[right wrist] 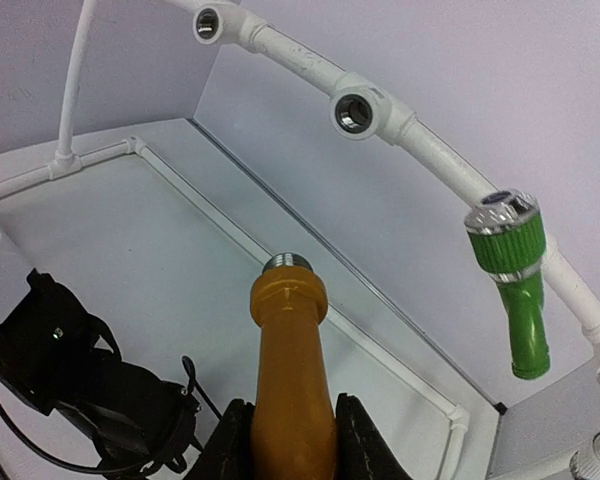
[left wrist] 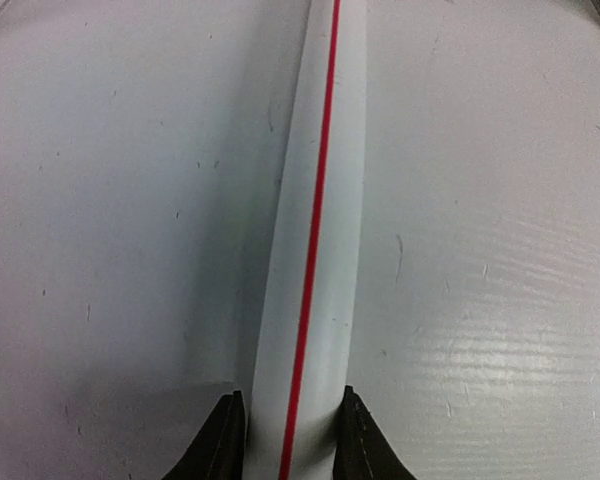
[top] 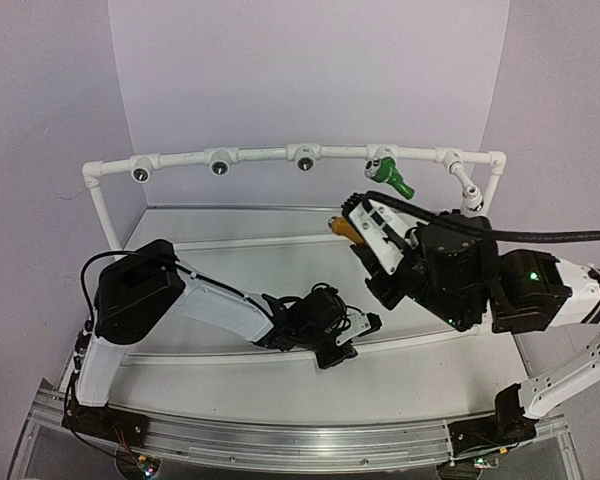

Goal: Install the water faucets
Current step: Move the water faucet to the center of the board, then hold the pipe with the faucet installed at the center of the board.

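My right gripper [top: 360,235] is shut on the yellow-orange faucet [top: 344,228] and holds it in the air above the table, in front of the white pipe frame's top rail [top: 260,155]. In the right wrist view the faucet [right wrist: 292,370] sticks out between the fingers, silvery threaded end [right wrist: 288,264] forward, apart from the nearest open socket [right wrist: 354,113]. The green faucet [top: 391,176] hangs from a socket on the rail; it also shows in the right wrist view [right wrist: 515,280]. My left gripper [top: 346,338] is shut on the frame's low front pipe [left wrist: 315,250], white with a red stripe.
Three open sockets [top: 140,172], [top: 220,166], [top: 305,162] line the rail left of the green faucet. A white fitting [top: 464,184] hangs at the rail's right end. The frame's low pipes [right wrist: 230,230] lie on the white table. Purple walls close in the back and sides.
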Tool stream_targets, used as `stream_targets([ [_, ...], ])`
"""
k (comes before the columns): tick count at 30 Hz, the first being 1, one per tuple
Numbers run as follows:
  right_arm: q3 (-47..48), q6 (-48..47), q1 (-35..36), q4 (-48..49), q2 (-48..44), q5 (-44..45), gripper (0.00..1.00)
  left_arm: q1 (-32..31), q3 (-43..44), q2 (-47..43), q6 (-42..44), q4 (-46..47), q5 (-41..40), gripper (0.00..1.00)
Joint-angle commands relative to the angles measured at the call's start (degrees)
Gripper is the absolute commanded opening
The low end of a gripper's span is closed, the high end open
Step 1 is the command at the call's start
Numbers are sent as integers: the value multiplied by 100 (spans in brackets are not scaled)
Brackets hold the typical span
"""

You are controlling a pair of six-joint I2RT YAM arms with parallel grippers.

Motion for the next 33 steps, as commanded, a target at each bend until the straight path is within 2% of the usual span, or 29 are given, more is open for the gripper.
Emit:
stream_targets([
  [1, 687, -1058, -275, 135, 684, 543, 0, 343, 884, 774, -518, 214, -373, 16],
  [7, 1584, -1403, -1067, 152, 1329, 25, 0, 574, 2203, 1525, -820, -86, 164, 9],
  [10, 1894, -1657, -1287, 160, 1526, -72, 0, 585, 2298, 1423, -811, -191, 299, 11],
  [12, 1996, -1987, -1406, 153, 1638, 9, 0, 581, 2171, 1124, -864, -451, 327, 22],
  [15, 2079, -2571, -1505, 144, 1830, 344, 0, 593, 1664, 542, -961, -802, 149, 58],
  [16, 2102, -2788, -1554, 142, 1900, 431, 0, 607, 1444, 332, -964, -889, 86, 66],
  [19, 2251, -3308, -1775, 166, 2043, 401, 0, 649, 751, -202, -870, -1010, 51, 77],
  [23, 2246, -4253, -1867, 651, 2161, 243, 0, 658, 209, -324, -633, -1108, 147, 82],
  [26, 1382, -5939, -1869, 2631, 2183, 333, 0, 667, 201, -106, -605, -1163, 245, 81],
  [30, 201, -8909, -1870, 6640, 2591, 263, 0, 699, 309, 188, -499, -1162, 218, 74],
  [31, 37, -9293, -1872, 7164, 2648, 190, 0, 720, 317, 218, -492, -1153, 241, 72],
  [33, -182, -9359, -1865, 7304, 2585, 75, 0, 758, 303, 258, -485, -1115, 259, 67],
])
